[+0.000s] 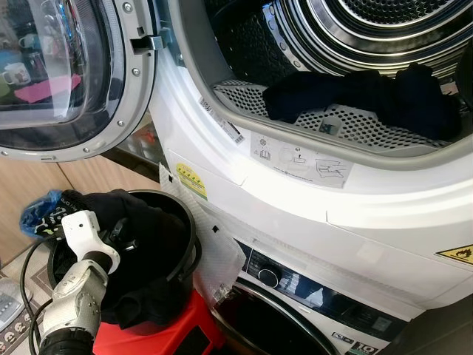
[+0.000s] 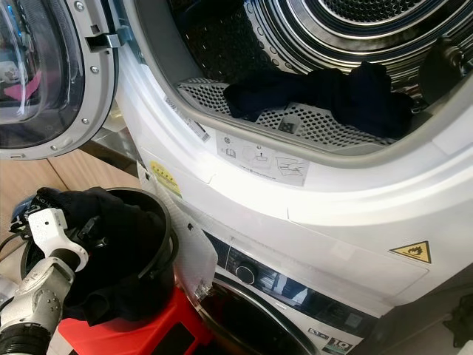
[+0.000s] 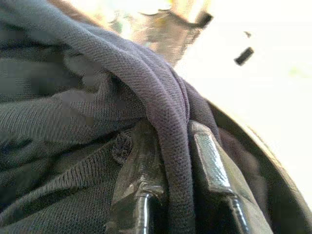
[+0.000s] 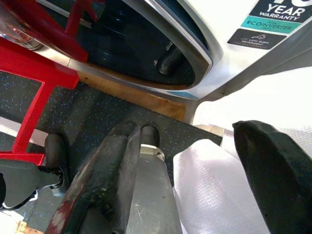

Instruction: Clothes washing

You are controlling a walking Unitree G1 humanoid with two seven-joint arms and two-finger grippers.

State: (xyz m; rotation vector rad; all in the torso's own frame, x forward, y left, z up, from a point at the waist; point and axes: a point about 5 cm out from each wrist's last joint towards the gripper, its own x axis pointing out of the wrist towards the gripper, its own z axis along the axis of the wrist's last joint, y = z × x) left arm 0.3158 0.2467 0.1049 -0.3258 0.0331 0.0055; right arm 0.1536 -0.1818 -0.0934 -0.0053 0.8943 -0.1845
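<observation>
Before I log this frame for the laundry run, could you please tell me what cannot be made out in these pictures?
- Bucket contents: in the eye views the dark clothes heaped on top hide anything beneath.
- Left gripper: in the eye views its jaws are buried in those clothes.
- Drum: its upper part is cut off by the top edge.
- Label below the dark garment: pictograms too small to read.
- Lower machine's window: too dark to see inside.

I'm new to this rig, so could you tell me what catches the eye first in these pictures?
The open dryer drum up top, with a dark garment draped over its perforated sill. Lower left, the left gripper is shut on dark clothing in a black bucket standing on a red stool.
</observation>
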